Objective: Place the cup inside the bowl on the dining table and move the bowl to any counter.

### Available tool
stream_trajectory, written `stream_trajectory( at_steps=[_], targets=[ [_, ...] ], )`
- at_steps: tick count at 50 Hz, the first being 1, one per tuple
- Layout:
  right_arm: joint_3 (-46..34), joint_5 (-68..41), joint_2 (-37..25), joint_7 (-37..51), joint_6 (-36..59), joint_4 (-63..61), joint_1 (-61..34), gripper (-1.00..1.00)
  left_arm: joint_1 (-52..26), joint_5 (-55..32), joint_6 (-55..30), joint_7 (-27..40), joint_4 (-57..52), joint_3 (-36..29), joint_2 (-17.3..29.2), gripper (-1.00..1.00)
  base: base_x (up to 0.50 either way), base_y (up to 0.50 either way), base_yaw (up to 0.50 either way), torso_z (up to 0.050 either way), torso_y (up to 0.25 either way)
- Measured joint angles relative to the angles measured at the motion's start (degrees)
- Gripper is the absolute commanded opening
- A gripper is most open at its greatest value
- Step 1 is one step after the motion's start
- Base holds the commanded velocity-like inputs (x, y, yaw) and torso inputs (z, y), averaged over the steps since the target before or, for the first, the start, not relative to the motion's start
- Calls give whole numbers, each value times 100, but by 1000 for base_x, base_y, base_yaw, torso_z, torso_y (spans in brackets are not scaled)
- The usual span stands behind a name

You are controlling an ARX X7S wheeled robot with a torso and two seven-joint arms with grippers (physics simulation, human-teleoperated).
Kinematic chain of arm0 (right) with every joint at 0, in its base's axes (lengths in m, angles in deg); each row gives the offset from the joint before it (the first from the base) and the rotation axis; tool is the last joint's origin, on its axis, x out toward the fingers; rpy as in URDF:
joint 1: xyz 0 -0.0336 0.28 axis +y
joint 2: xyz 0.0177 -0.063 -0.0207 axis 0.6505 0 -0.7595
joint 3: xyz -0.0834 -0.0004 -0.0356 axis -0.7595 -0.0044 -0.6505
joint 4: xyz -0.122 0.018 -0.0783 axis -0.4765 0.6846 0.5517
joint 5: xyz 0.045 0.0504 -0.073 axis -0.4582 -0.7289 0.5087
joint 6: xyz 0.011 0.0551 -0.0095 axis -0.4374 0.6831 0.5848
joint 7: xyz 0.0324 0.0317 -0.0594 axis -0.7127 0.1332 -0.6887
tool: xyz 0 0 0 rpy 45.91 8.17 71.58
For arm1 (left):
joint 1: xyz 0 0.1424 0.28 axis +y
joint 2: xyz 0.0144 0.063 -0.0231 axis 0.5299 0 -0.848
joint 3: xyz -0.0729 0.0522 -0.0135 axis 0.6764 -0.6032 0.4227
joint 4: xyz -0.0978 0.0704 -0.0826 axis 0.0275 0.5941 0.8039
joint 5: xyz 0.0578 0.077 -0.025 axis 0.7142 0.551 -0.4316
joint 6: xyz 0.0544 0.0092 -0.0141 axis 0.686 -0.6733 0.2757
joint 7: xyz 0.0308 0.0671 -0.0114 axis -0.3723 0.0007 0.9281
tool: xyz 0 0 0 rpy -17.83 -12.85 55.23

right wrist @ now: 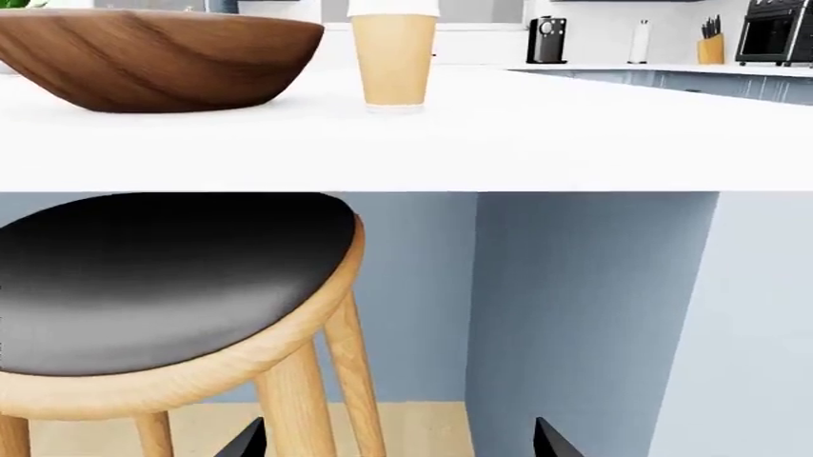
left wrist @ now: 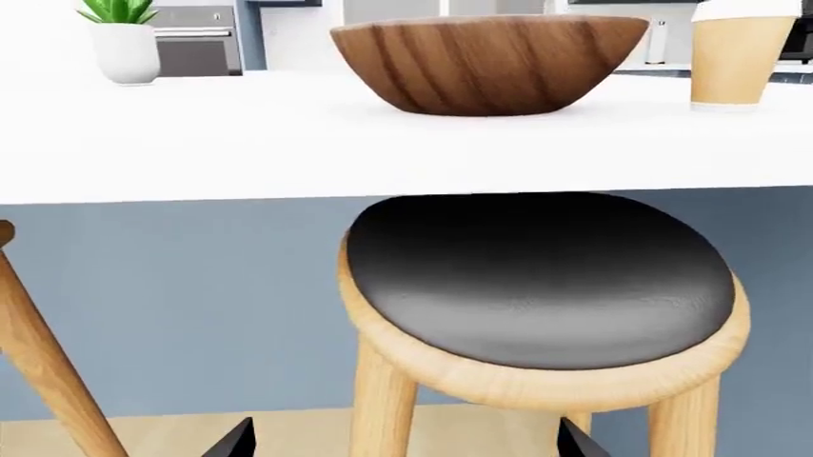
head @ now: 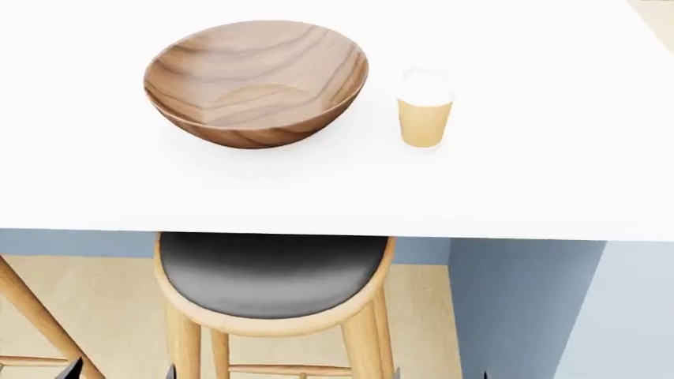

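Observation:
The wooden bowl (head: 256, 83) stands upright on the white dining table (head: 316, 189). The tan cup (head: 424, 108) with its white lid stands upright just to the bowl's right, apart from it. Both also show in the left wrist view, bowl (left wrist: 489, 62) and cup (left wrist: 741, 57), and in the right wrist view, bowl (right wrist: 152, 57) and cup (right wrist: 394, 57). My left gripper (left wrist: 406, 446) and right gripper (right wrist: 398, 444) are open and empty. They are low, below the tabletop and in front of its near edge; only their black fingertips show (head: 74, 367).
A wooden stool with a black seat (head: 271, 276) is tucked under the table's near edge, in front of both grippers. Another wooden leg (head: 31, 308) slants at the left. A blue-grey table support (head: 526, 308) stands at the right. A potted plant (left wrist: 124, 38) sits far left. A counter with a coffee machine (right wrist: 546, 40) lies beyond.

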Motion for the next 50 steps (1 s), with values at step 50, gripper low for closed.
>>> stream_trajectory(
  at_steps=[50],
  targets=[
    [256,218,200,-212,-7,-23,15,100,54,315,-78,-218,-154,196,-140,100,0,0,0,37,0]
  ],
)
